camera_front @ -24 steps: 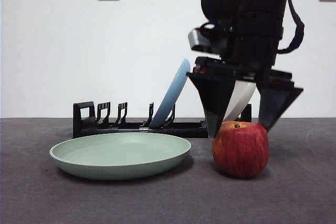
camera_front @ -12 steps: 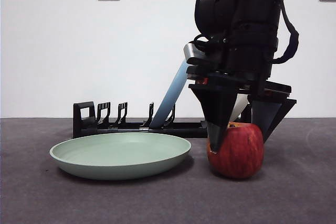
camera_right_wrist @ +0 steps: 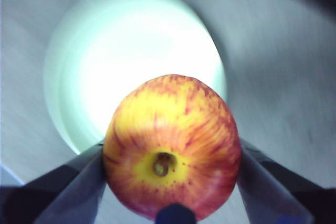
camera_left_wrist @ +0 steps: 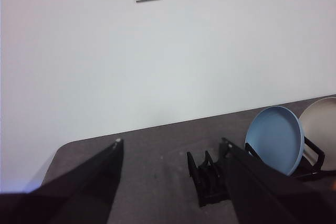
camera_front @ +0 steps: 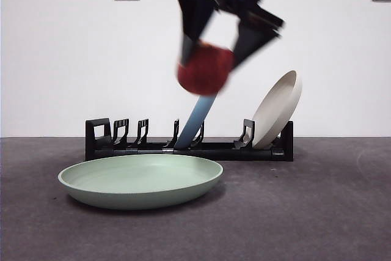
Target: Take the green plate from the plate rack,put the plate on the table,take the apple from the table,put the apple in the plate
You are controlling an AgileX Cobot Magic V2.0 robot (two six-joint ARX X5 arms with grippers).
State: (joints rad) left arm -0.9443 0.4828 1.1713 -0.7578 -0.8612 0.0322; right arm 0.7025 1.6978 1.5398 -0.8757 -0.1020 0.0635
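Transfer step in hand: right tool [camera_front: 211, 44] clenched on apple [camera_front: 206, 68], held high above green plate [camera_front: 140, 179] lying flat on counter [camera_front: 317, 212]. Next: lower over plate centre, release. Left tool [camera_left_wrist: 170, 156] spread, idle.

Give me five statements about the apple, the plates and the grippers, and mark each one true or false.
1. The right gripper holds the apple in the air. True.
2. The green plate stands in the rack. False: it lies flat on the table, in front of the rack.
3. The left gripper is shut on a plate. False: its jaws are open and hold nothing.
4. A blue plate and a beige plate stand in the rack. True.
5. The apple rests in the green plate. False: it hangs above the plate, clear of it.
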